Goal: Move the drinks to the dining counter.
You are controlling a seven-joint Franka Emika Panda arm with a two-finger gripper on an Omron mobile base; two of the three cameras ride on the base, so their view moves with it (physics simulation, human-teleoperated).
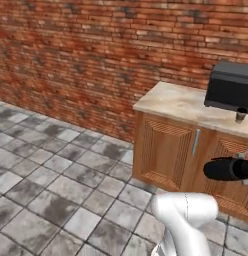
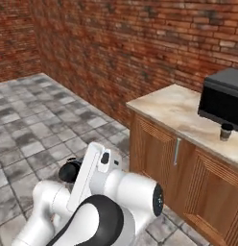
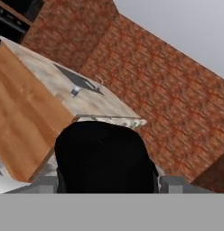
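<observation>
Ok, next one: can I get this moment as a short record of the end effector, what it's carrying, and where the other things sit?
end effector: shut on black bottle
black bottle: held between the fingers, lying sideways in the left base view
coffee cup: upright on the marble counter, in front of the microwave
microwave: black, on the marble counter against the brick wall
dining counter: ahead in the hand view, sink inset in its top
task status: bottle not yet set down

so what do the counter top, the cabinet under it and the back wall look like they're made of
Counter top: looks like polished beige marble, pale with faint mottled veining. Cabinet: seems varnished wood, orange-brown with grooved panel doors and a slim metal-looking handle. Wall: rough matte red brick with visible mortar lines.
</observation>
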